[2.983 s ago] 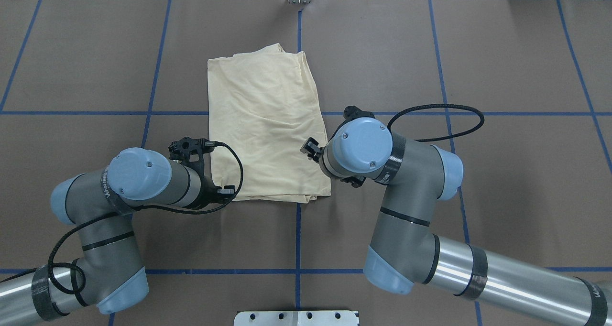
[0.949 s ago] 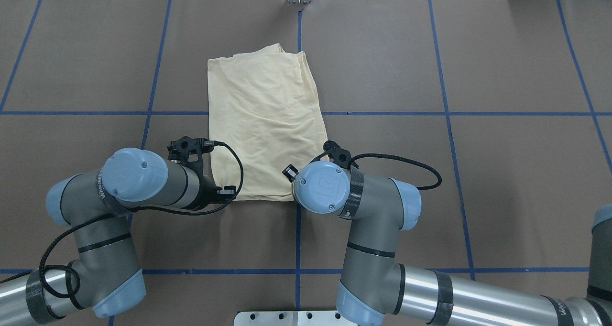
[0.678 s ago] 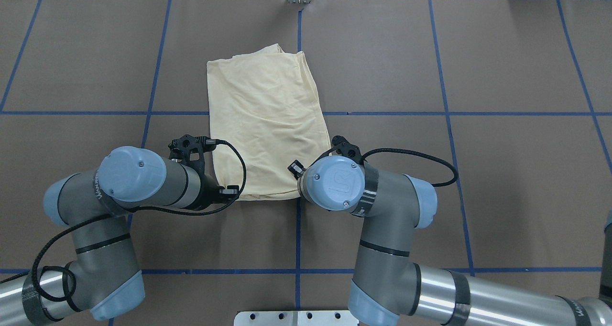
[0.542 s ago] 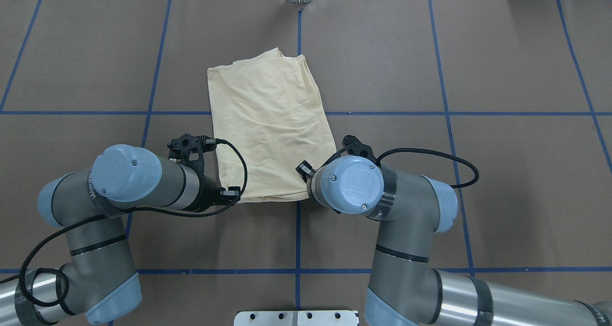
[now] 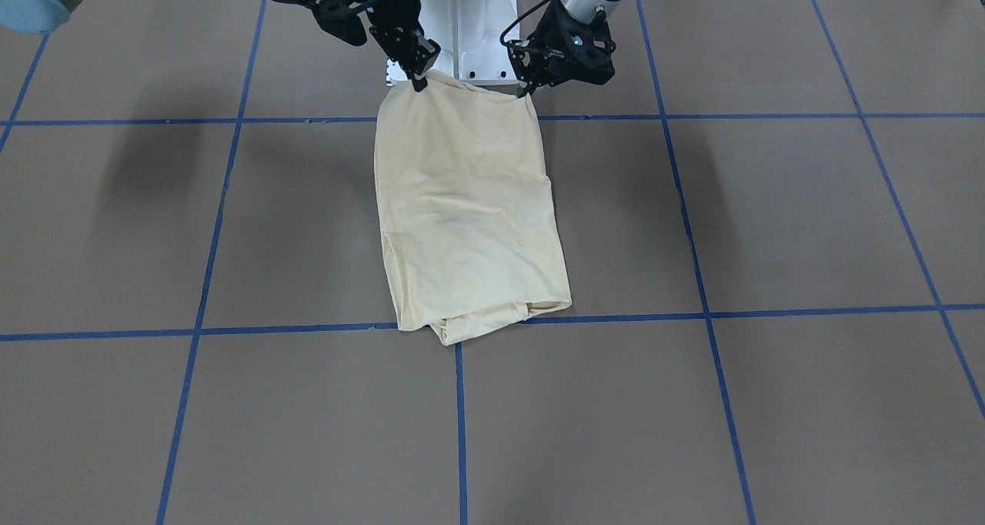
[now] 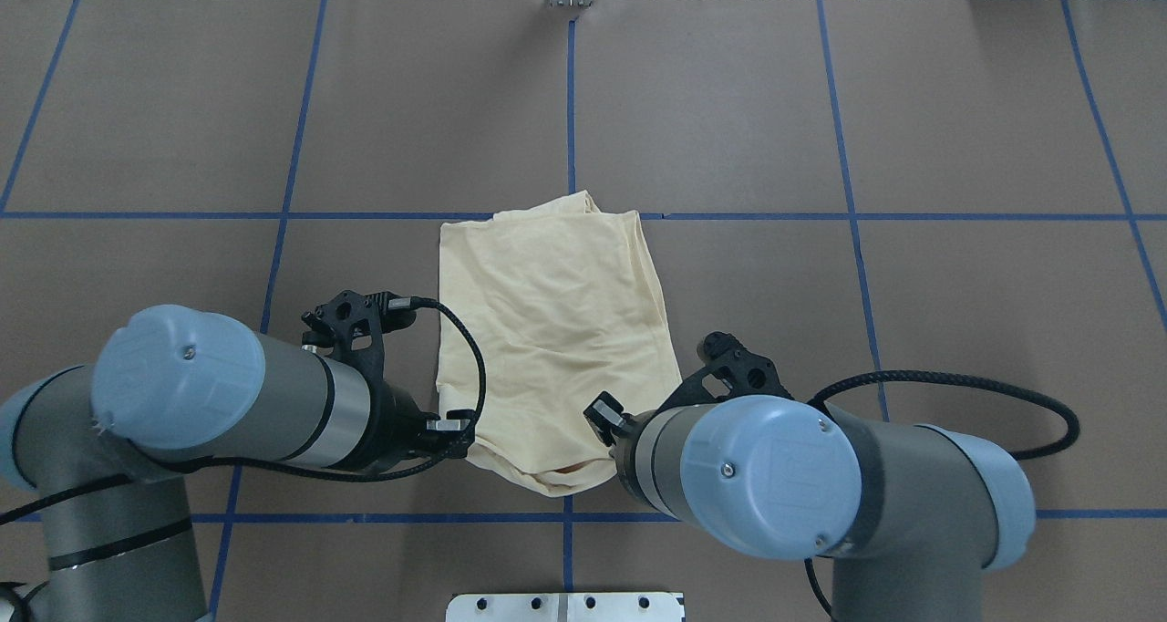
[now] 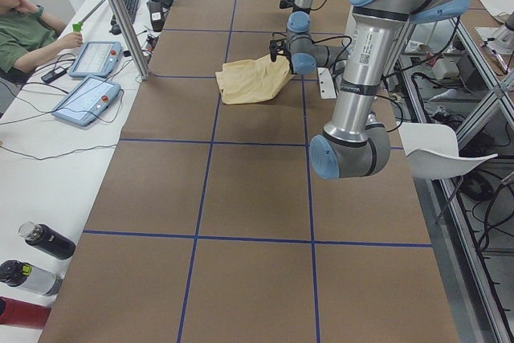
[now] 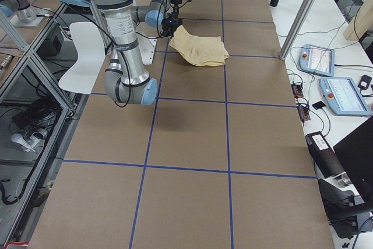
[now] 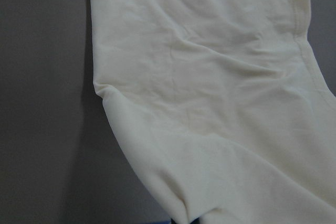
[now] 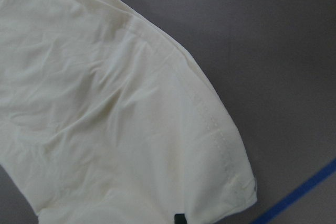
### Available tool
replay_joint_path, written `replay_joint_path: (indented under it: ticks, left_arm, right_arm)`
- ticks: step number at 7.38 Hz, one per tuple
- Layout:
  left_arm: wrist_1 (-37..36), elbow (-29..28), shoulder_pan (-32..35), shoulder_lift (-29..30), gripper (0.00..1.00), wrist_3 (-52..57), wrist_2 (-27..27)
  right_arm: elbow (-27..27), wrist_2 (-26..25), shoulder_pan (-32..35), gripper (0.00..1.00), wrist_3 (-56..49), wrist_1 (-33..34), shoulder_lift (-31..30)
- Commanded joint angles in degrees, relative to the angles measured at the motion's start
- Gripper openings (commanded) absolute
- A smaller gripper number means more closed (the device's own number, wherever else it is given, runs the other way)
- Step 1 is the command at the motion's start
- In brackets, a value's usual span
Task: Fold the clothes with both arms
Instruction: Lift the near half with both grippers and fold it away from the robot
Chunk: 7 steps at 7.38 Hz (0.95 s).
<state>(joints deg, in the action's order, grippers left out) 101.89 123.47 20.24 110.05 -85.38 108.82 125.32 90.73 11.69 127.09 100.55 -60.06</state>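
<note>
While the T-shirt (image 6: 547,330) lies folded narrow, the left gripper (image 5: 528,88) and right gripper (image 5: 419,84) pinch its six-o'clock corners in the overhead view; a crosswise fold toward twelve seems left.

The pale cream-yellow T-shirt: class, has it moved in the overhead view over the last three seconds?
Yes. The pale cream-yellow T-shirt has slid down the view: its far edge, earlier well past the far blue tape line, now lies on it.

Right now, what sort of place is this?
Probably a robotics lab workcell: the left arm and right arm handle a shirt on a table with a blue tape grid, and teach pendants lie on a white side bench beside a seated person.
</note>
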Motion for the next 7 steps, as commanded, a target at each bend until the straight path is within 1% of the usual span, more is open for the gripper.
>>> replay_joint_path:
  ticks: [1, 2, 3, 4, 5, 6, 7]
  left_arm:
    - [-7.2, 3.8, -0.6, 1.4, 0.0, -0.5, 2.3]
    - [-7.1, 1.3, 2.1, 2.2, 0.0, -0.3, 1.9]
    - [-7.1, -4.0, 5.3, 5.5, 0.0, 1.1, 1.7]
    - [-7.1, -10.0, 8.5, 8.9, 0.0, 4.5, 1.7]
    - [-7.0, -13.5, 10.4, 10.5, 0.0, 7.3, 0.1]
    - [-6.8, -16.9, 12.0, 12.4, 0.0, 9.6, -2.4]
    - [-6.7, -20.5, 13.7, 14.8, 0.0, 10.9, -2.5]
  right_arm:
    - [1.0, 0.0, 1.5, 0.0, -1.2, 4.0, -0.1]
    - [-4.2, -0.4, 4.8, 0.0, -5.8, 3.1, 1.5]
    - [-9.9, -0.4, 8.5, 0.0, -9.0, -0.6, 4.0]
    - [-16.8, -0.4, 11.7, 0.0, -9.4, -6.2, 6.2]
    - [-21.9, -0.4, 13.7, 0.0, -11.1, -10.0, 8.0]
    - [-26.0, -0.4, 15.7, 0.0, -13.2, -11.1, 10.0]
    - [-28.4, -0.3, 16.9, 0.0, -14.8, -11.2, 11.3]
